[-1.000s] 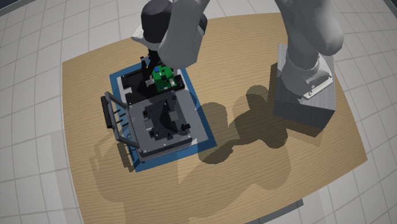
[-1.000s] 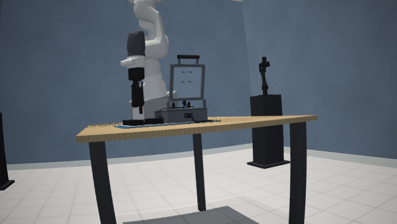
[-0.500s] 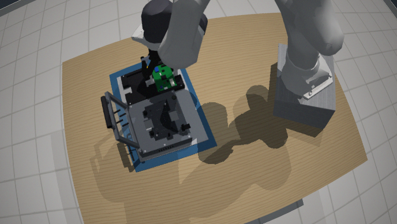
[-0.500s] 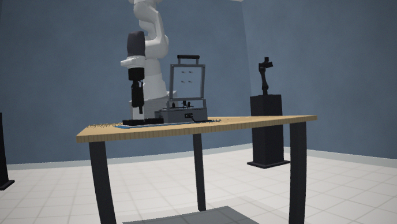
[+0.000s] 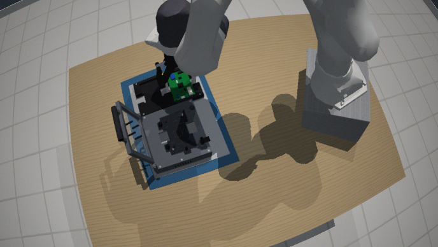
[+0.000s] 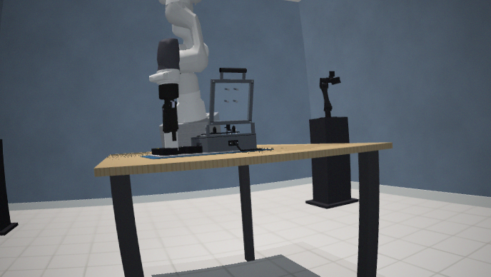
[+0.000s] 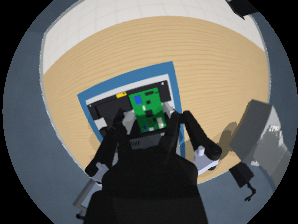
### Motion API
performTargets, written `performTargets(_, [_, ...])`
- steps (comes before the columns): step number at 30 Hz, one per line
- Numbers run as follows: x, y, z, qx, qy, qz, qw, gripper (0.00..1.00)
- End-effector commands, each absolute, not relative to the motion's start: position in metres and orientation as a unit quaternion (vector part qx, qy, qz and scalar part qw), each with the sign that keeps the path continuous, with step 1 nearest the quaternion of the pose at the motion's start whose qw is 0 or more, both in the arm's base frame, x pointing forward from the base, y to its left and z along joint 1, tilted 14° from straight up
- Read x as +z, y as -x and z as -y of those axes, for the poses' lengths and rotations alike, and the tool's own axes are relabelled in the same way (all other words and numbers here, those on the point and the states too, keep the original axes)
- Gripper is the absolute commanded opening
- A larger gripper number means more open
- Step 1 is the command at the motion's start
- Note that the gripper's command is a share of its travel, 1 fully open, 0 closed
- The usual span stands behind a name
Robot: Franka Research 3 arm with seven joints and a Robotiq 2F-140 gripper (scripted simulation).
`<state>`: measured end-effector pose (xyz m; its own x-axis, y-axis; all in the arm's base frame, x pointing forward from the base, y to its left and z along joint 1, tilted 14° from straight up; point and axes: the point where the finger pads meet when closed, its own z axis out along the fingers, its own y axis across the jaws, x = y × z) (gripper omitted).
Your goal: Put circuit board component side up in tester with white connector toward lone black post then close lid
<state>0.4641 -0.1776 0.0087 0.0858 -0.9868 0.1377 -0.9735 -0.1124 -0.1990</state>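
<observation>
The green circuit board lies in the black tray at the far end of the blue mat, component side up; it also shows in the wrist view. My gripper is open and points straight down over the tray, one finger on each side of the board and neither touching it. From the side the fingertips hang a little above the tray. The grey tester stands next to the tray with an empty nest. Its framed lid is swung open and stands upright.
The tray and tester share a blue mat. The arm's grey base block stands at the right of the table. A black pedestal with a camera arm stands on the floor beyond the table.
</observation>
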Motion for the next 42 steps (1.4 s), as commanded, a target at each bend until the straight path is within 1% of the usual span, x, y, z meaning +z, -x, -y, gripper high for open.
performTargets(1, [0.0082,-0.4632,0.1774,-0.119,0.737,-0.665,0.028,0.58])
performTargets(26, [0.0082,-0.4632,0.1774,-0.119,0.737,-0.665,0.028,0.58])
performTargets(27, [0.0082,-0.4632,0.1774,-0.119,0.737,-0.665,0.028,0.54])
performTargets(40, [0.0082,-0.4632,0.1774,-0.119,0.737,-0.665,0.028,0.54])
performTargets(41, [0.0082,-0.4632,0.1774,-0.119,0.737,-0.665,0.028,0.51])
performTargets(42, [0.0082,-0.4632,0.1774,-0.119,0.737,-0.665,0.028,0.51])
